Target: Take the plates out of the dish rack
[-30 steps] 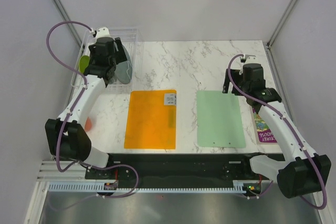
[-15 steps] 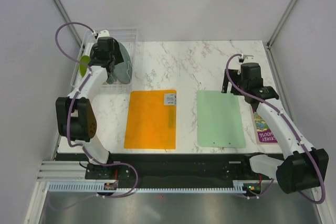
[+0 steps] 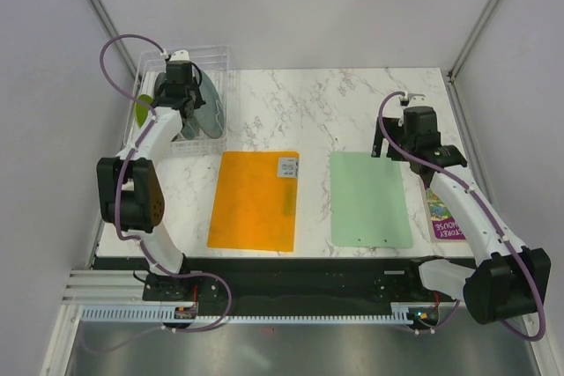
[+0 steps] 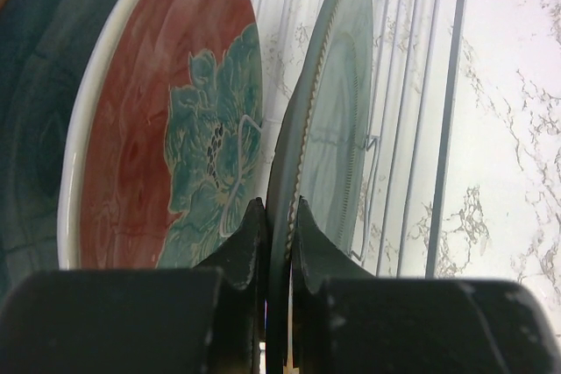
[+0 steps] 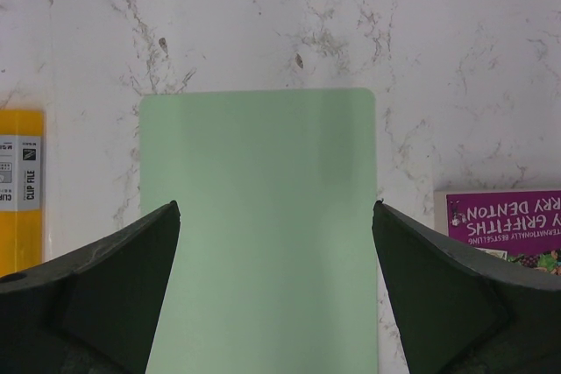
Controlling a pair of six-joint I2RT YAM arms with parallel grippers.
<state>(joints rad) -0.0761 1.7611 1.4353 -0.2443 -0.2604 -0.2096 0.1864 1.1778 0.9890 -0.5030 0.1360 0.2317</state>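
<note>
White marble counter (image 3: 291, 103), plain pale walls on three sides, metal posts at the back corners. Clear dish rack (image 3: 227, 72) sits in the upper left of the top view.

Progress: zero plates out. No plate lies on the counter, all four stand on edge in the rack.
- grey-green plate (image 4: 337, 120), rightmost in the left wrist view
- red floral plate (image 4: 166, 137) just beside it
- dark teal plate (image 4: 35, 85) at the left edge of that view
- lime-green plate (image 3: 141, 112) at the rack's left side, mostly hidden, so probably slotted but can't confirm

Left pincer (image 4: 279, 216) is inside the rack, jaws closed down to a thin gap on the grey-green plate's rim. The plate has not left its slot yet.

Right pincer (image 5: 275, 216) is wide open, holding nothing, above the pale green mat (image 3: 370, 198).

Orange clip file (image 3: 254, 200) is centre frame, purple book (image 3: 443, 213) at the right edge. Both flat spots are free for landing plates.
</note>
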